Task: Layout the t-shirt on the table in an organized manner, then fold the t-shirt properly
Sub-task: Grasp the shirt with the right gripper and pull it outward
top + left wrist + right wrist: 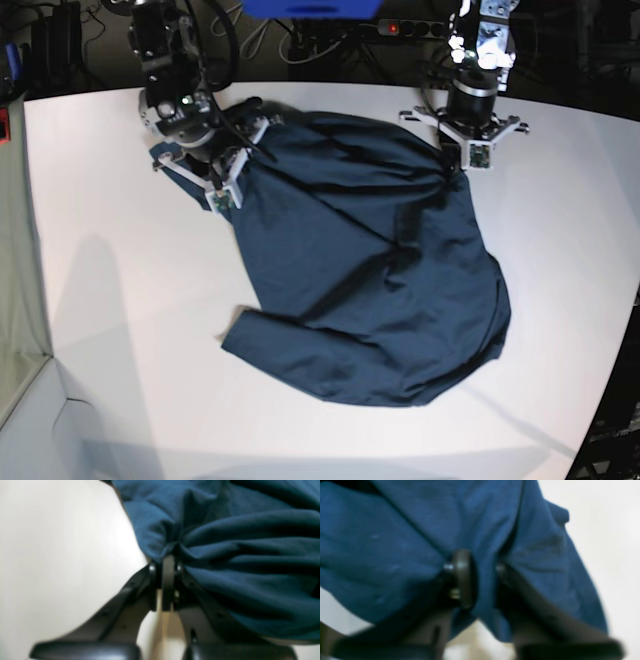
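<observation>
Table (90, 300): you have plenty of bare white top around the work, so space is not your problem.
T-shirt (380, 290): it lies rumpled across the middle of the table, far edge gathered up at both arms, one sleeve poking out at the near left. If you pull the two corners apart unevenly, you likely drag the whole shirt sideways instead of flattening it.
Left gripper (168, 562): your jaws are pressed together on a pinched bunch of cloth at the shirt's edge. That bunch is thin, but it may still take in more than one layer and lift a fold along with it.
Right gripper (480, 580): cloth sits between your jaws with a narrow gap showing. The hold looks shallow to me; a hard tug could slip it free.
</observation>
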`<state>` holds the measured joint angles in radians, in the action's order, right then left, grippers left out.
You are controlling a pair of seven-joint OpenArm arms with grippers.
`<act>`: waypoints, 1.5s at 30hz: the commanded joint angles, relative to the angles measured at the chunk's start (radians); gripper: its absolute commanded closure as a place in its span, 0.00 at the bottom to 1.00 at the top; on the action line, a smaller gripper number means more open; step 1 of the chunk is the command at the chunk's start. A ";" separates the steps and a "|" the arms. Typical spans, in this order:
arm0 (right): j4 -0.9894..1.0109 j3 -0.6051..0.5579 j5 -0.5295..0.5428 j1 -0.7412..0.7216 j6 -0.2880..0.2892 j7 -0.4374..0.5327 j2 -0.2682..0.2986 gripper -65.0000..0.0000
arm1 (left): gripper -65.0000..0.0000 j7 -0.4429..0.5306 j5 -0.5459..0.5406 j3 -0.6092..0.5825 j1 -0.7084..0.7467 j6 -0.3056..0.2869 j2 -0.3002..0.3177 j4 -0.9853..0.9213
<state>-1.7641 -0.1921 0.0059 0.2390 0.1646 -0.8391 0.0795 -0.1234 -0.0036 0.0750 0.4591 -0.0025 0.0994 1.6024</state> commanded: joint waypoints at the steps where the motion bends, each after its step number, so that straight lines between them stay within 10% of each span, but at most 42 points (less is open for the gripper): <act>1: -0.020 0.003 0.001 -0.007 0.011 0.011 -0.005 0.99 | 1.00 0.024 0.003 0.003 -0.001 0.006 0.003 0.023; 20: -0.254 0.032 -0.007 -0.232 0.011 0.005 0.059 1.00 | 1.00 0.026 0.004 0.078 0.010 0.002 0.003 0.143; 45: 0.324 0.096 -0.005 -0.637 0.011 0.017 0.056 1.00 | 0.99 0.024 0.004 0.113 0.002 0.000 -0.045 0.140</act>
<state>-1.4227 -0.0994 0.0082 -0.3691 0.1860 -0.8455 0.1314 -0.1242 -0.0032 0.1856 0.4595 -0.0078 0.0502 1.7256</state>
